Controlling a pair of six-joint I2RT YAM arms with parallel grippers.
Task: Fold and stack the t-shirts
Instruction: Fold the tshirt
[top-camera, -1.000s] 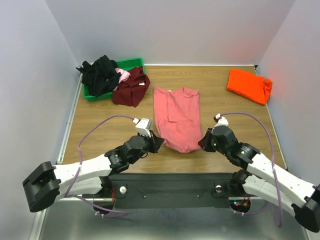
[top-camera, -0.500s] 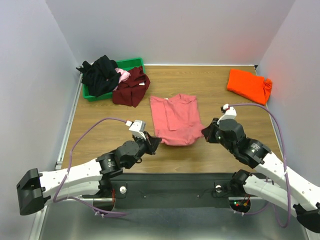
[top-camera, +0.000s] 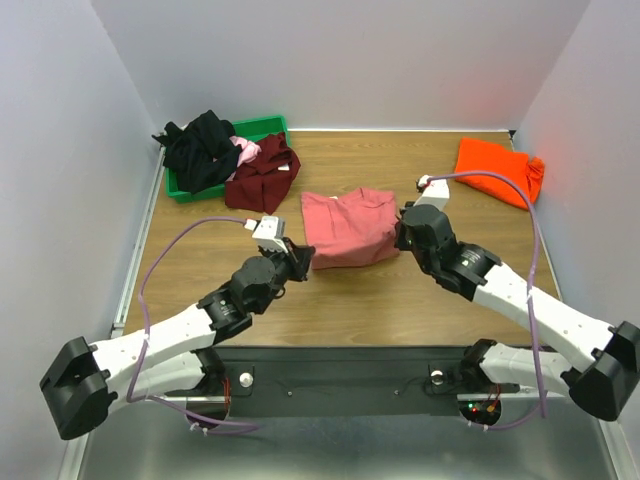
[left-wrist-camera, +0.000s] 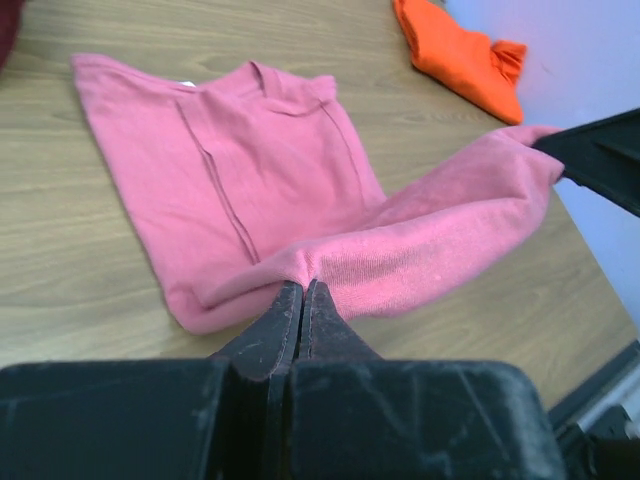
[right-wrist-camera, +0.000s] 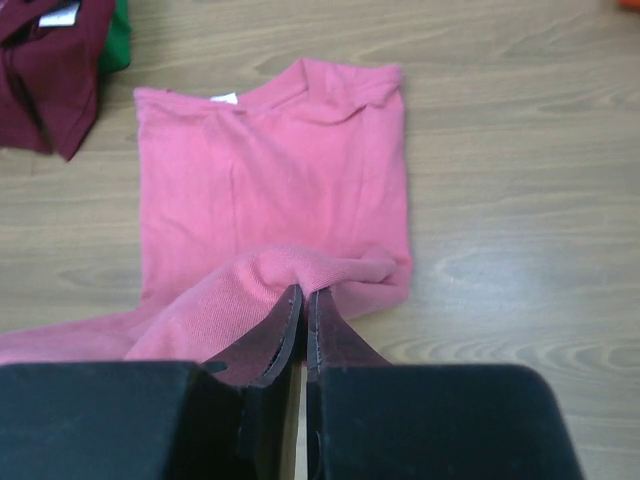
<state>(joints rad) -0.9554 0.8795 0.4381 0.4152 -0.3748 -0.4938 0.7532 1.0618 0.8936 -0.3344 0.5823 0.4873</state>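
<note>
Both pairs of jaws are pinched shut on the hem of the salmon-pink t-shirt (top-camera: 345, 225), left gripper (left-wrist-camera: 300, 292) and right gripper (right-wrist-camera: 303, 294) at one corner each. Within the last second they carried it toward the collar, over the middle of the table (top-camera: 380, 295), so this half-fold looks about midway.

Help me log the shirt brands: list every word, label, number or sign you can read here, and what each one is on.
No text can be read in any view.
salmon-pink t-shirt: its white neck label is too small to read.
maroon t-shirt: its white tag is cut off by the frame and blurred, so it is unreadable.
</note>
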